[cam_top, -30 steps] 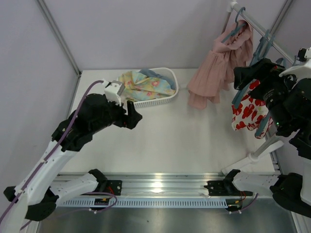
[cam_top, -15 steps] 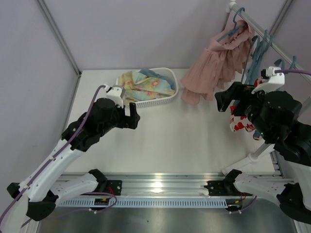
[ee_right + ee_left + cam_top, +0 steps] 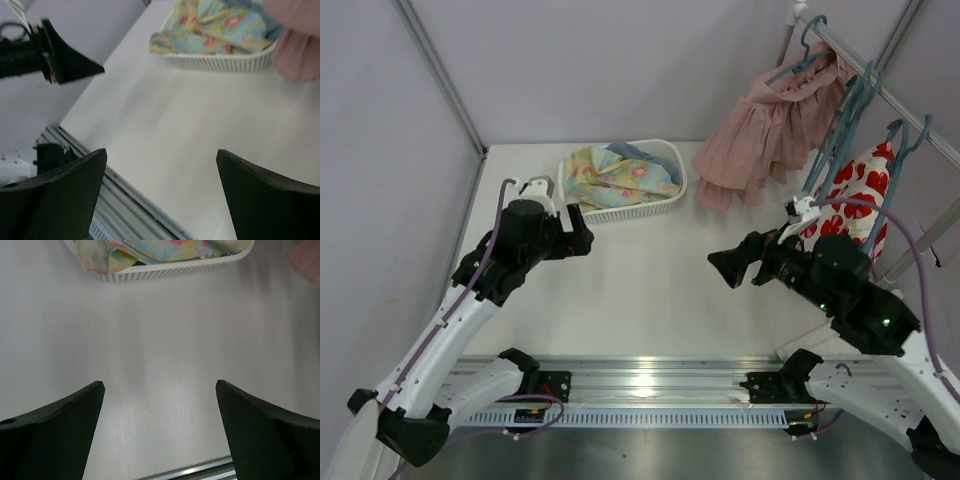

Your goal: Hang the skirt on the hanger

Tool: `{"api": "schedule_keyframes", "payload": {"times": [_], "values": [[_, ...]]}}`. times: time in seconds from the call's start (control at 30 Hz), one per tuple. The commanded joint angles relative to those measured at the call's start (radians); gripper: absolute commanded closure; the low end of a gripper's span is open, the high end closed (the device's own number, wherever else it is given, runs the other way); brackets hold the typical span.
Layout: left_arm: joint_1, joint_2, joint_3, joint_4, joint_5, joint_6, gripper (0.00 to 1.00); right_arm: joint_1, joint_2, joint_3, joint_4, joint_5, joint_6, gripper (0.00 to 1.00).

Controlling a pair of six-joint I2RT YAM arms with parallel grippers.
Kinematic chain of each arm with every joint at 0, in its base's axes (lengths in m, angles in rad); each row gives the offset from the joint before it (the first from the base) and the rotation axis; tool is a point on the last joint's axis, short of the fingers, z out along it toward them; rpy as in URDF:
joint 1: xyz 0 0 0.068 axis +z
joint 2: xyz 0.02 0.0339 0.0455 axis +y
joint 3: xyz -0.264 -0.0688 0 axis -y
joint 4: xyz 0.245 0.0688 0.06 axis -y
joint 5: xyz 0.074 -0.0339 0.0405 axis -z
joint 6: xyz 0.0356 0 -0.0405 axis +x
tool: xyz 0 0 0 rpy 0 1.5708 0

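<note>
- Pink skirt (image 3: 765,135), soft and floppy, hangs on the hanger (image 3: 798,62) above the far-right corner of the table (image 3: 650,290); its waistband looks the best place to pinch.
- Both the left gripper (image 3: 582,232) and right gripper (image 3: 723,268) gape empty.

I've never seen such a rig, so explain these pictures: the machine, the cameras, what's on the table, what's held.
Two robot arms are bolted at the near edge of the table, each ending in a two-finger gripper. One picture looks down from above and behind them. The other two come from wrist cameras, with their own dark fingers at the bottom corners. On the table stands a white basket of floral cloth. On the rail the pink skirt hangs from a hanger, beside a red-flowered cloth. The left gripper and right gripper are open and hold nothing.
</note>
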Motion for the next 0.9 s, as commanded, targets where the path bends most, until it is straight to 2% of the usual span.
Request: {"api": "schedule_keyframes", "payload": {"times": [0.0, 0.17, 0.23, 0.33, 0.43, 0.6, 0.87], "values": [[0.088, -0.023, -0.032, 0.059, 0.113, -0.023, 0.0, 0.028, -0.071, -0.199, 0.193, -0.086, 0.047, 0.01], [0.125, -0.057, -0.117, 0.062, 0.108, -0.029, 0.0, 0.09, -0.191, -0.476, 0.447, 0.032, 0.067, 0.01], [0.123, -0.098, -0.157, 0.094, 0.115, -0.053, 0.01, 0.111, -0.235, -0.589, 0.503, 0.095, 0.057, 0.01], [0.123, -0.191, -0.303, 0.142, 0.137, -0.07, 0.0, 0.136, -0.266, -0.701, 0.573, 0.165, 0.057, 0.01], [0.123, -0.282, -0.378, 0.144, 0.127, -0.072, 0.0, 0.16, -0.303, -0.781, 0.63, 0.216, 0.067, 0.01], [0.125, -0.383, -0.421, 0.158, 0.12, -0.067, 0.01, 0.185, -0.327, -0.809, 0.627, 0.26, 0.054, 0.01], [0.123, -0.351, -0.415, 0.144, 0.103, -0.063, 0.0, 0.188, -0.308, -0.778, 0.613, 0.277, 0.04, 0.01]]}}
